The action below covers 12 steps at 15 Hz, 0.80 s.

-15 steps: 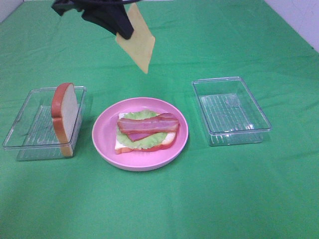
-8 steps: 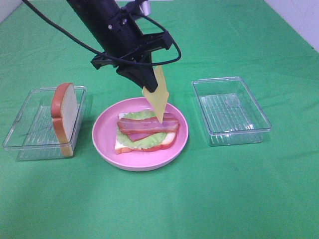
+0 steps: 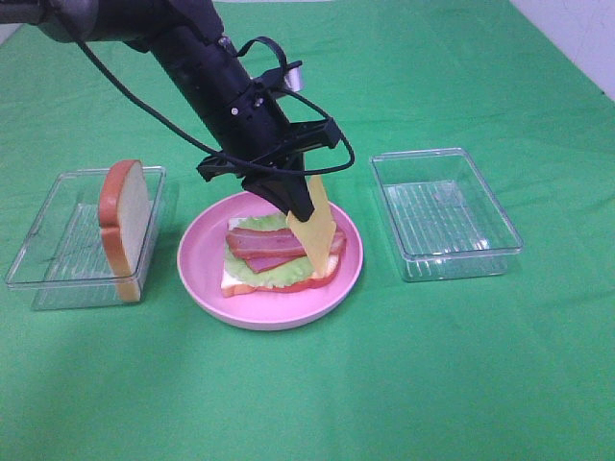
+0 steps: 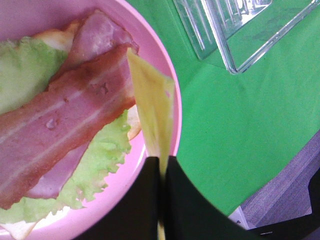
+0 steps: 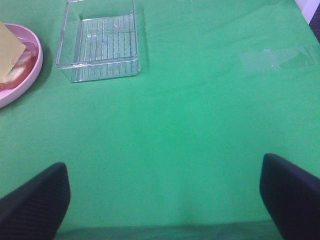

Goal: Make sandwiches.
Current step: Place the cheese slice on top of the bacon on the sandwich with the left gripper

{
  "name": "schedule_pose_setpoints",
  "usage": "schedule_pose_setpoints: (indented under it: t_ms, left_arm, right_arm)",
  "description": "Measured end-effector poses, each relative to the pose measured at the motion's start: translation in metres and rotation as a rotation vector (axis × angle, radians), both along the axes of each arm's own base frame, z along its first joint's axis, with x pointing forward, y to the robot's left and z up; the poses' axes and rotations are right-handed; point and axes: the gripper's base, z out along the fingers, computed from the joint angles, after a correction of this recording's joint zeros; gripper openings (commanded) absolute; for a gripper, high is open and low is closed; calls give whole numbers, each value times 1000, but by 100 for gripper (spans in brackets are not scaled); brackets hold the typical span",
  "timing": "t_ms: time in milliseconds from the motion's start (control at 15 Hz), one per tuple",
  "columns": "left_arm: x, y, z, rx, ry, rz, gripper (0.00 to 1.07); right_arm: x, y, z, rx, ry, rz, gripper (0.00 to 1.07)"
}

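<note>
So roughly halfway through building this thing. On the round pink plate (image 3: pixel 197 274) there's already a white bread slice with orange-brown crust (image 3: pixel 288 283) at the bottom, a pale green lettuce leaf (image 3: pixel 264 271) on it, and reddish-pink bacon strips (image 3: pixel 264 245) across the top. The left gripper (image 3: pixel 306 213) is clamped tight on one edge of the thin yellow cheese square (image 3: pixel 315 233), which hangs nearly on edge with its lower corner right at the bacon, looks like touching or just about. So the cheese isn't laid flat yet. The second bread slice (image 3: pixel 125 226) stands upright in the clear plastic tray (image 3: pixel 58 245) on the left, untouched. The other clear tray (image 3: pixel 447 211) on the right has nothing in it. The right gripper (image 5: pixel 165 200) sits wide open over bare green cloth, holding nothing. Left to do, I'd say: drop the cheese, then cap it with that last slice
</note>
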Motion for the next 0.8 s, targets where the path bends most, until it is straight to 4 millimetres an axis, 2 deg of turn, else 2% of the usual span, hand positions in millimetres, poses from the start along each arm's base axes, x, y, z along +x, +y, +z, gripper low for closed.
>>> schedule_pose_setpoints:
  t_ms: [333, 800]
  left_arm:
    - [1, 4, -2, 50, -29, -18, 0]
    - [5, 13, -16, 176, -43, -11, 0]
  right_arm:
    - [0, 0, 0, 0, 0, 0, 99]
    - [0, 0, 0, 0, 0, 0, 99]
